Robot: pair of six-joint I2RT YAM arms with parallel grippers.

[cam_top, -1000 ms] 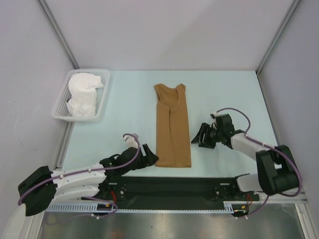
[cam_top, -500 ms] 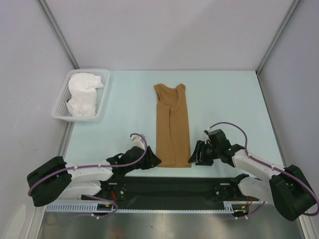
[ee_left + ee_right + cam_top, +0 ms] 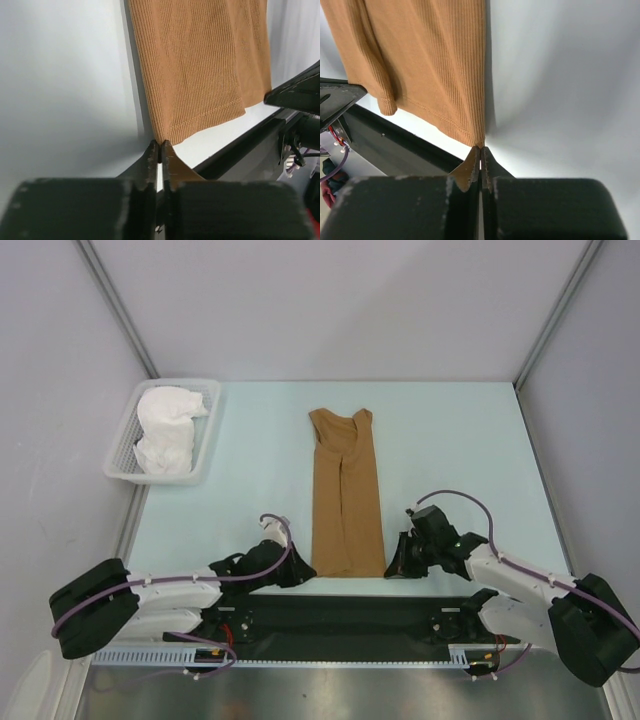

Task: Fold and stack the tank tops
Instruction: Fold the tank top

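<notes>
The tan top (image 3: 346, 500) lies as a long strip mid-bench (image 3: 450, 440), and the white top (image 3: 165, 430) sits in the basket (image 3: 212, 430). The left gripper (image 3: 159, 150) and right gripper (image 3: 480, 150) each pinch a hem corner. The cloth looks light and floppy, so both corners should lift together.
</notes>
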